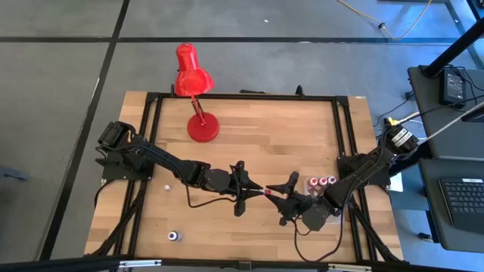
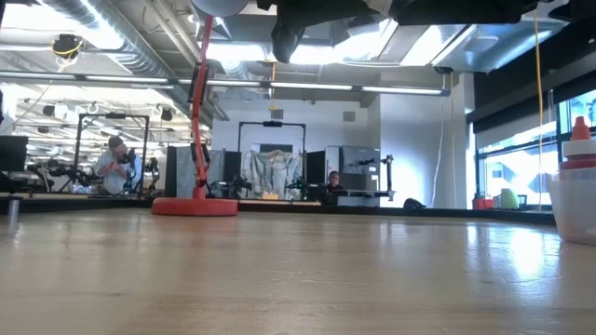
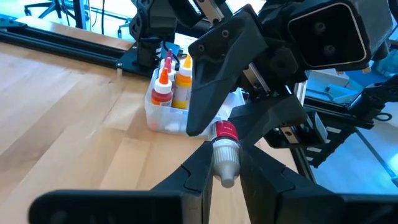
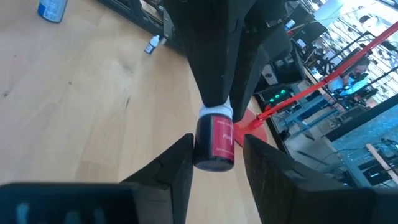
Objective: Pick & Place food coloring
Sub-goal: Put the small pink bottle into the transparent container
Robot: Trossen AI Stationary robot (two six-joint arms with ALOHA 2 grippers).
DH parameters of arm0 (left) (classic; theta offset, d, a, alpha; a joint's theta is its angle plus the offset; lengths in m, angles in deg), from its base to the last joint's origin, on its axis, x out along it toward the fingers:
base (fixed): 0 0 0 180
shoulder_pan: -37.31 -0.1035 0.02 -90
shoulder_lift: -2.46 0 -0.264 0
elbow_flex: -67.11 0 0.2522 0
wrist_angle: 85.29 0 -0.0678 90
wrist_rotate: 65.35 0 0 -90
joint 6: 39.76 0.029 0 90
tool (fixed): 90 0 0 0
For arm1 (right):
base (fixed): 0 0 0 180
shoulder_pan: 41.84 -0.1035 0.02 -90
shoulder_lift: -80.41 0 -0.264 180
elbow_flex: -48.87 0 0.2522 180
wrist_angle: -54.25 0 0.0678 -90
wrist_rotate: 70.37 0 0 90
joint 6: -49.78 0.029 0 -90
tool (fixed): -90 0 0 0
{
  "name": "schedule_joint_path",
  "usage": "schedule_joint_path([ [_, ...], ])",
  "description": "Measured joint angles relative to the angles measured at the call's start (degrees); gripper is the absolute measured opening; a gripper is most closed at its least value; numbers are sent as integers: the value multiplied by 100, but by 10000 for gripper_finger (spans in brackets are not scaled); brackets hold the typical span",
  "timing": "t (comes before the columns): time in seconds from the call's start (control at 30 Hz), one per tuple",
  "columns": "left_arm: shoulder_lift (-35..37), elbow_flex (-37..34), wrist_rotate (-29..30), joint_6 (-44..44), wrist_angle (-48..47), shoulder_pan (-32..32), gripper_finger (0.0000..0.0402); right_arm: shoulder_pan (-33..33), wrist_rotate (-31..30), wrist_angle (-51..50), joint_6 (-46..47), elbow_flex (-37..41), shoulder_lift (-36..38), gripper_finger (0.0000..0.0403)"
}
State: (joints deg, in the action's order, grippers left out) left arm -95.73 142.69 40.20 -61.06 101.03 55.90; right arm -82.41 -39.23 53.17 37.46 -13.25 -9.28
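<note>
A small food coloring bottle point(image 1: 267, 193) with a red body and a white cap hangs lying level in the air over the table's middle, between my two grippers. My left gripper point(image 1: 255, 190) comes from the left and is shut on it point(image 3: 225, 155). My right gripper point(image 1: 281, 195) faces it from the right and is open. Its two fingers stand on either side of the red body point(image 4: 214, 146), and I cannot tell whether they touch it. Two loose bottles point(image 1: 165, 185) point(image 1: 174, 236) stand on the table's left part. Several bottles point(image 3: 163, 87) stand in a clear tub point(image 1: 321, 185). My left gripper pinches the bottle's white cap end point(image 3: 225, 163) between its two fingers, level from the table's left, along the bottle's length. The bottle lies level, lifted clear of the table, its red body point(image 3: 227, 130) pointing toward my right gripper.
A red desk lamp point(image 1: 198, 91) stands at the table's far left part, with its base point(image 2: 196, 207) on the wood. The tub point(image 2: 573, 209) sits near the right edge, beside my right arm. A black frame runs round the table.
</note>
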Motion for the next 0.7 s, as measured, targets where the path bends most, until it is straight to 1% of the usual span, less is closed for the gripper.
schedule_joint_path([
  [0.27,0,0,4,2,-4,0,63,-4,20,-3,2,0,0,87],
  [0.33,0,0,12,2,-6,0,65,-4,18,-4,2,0,0,79],
  [0.57,0,0,-1,196,-9,13,77,-3,18,-4,3,0,0,87],
  [0.7,0,0,28,168,-57,17,89,-4,7,-4,-4,0,0,84],
])
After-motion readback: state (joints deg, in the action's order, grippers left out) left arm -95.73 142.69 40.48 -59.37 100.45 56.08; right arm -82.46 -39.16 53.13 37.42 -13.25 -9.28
